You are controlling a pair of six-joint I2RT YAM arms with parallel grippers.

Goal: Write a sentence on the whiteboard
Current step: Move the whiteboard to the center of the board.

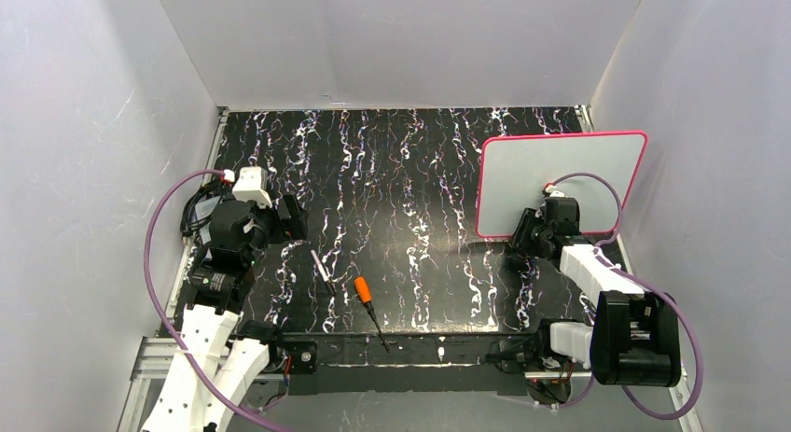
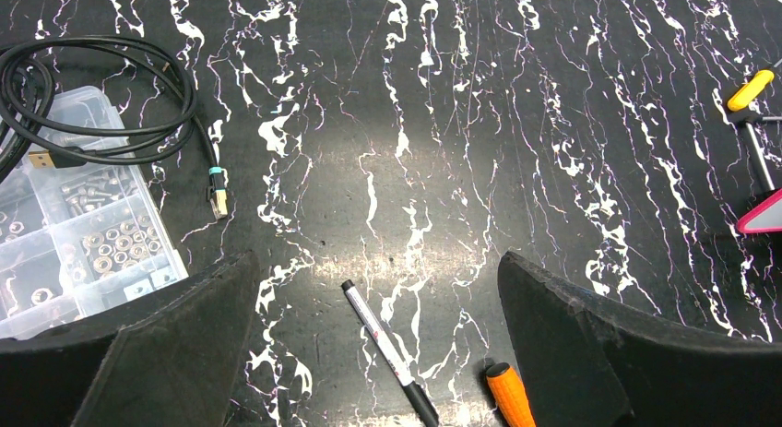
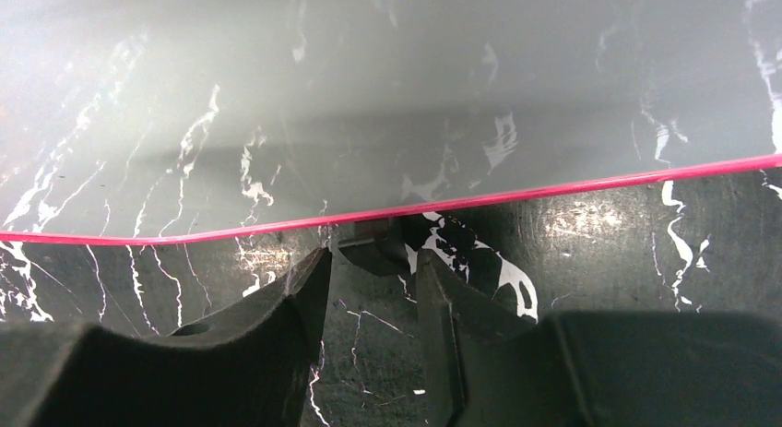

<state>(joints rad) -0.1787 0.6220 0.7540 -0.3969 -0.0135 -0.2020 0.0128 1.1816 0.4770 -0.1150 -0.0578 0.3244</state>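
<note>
The whiteboard point(image 1: 560, 161) stands tilted at the right, light grey with a pink frame. Its face is blank and no sentence is in view. My right gripper point(image 1: 524, 238) is at the board's lower edge. In the right wrist view the board point(image 3: 387, 95) fills the top, and my right gripper point(image 3: 372, 261) is open by a narrow gap, with a black foot point(image 3: 373, 250) of the board just past its tips. A black-and-white marker point(image 1: 323, 271) lies flat on the table. My left gripper point(image 1: 294, 217) hangs wide open above the marker point(image 2: 387, 349), holding nothing.
An orange-handled screwdriver point(image 1: 364, 290) lies right of the marker, its handle point(image 2: 510, 395) near my left gripper's right finger. A clear parts box point(image 2: 74, 233) and a coiled black cable point(image 2: 101, 95) sit at far left. A yellow-handled tool point(image 2: 752, 90) lies near the board's pink corner point(image 2: 764, 215). Grey walls enclose the table.
</note>
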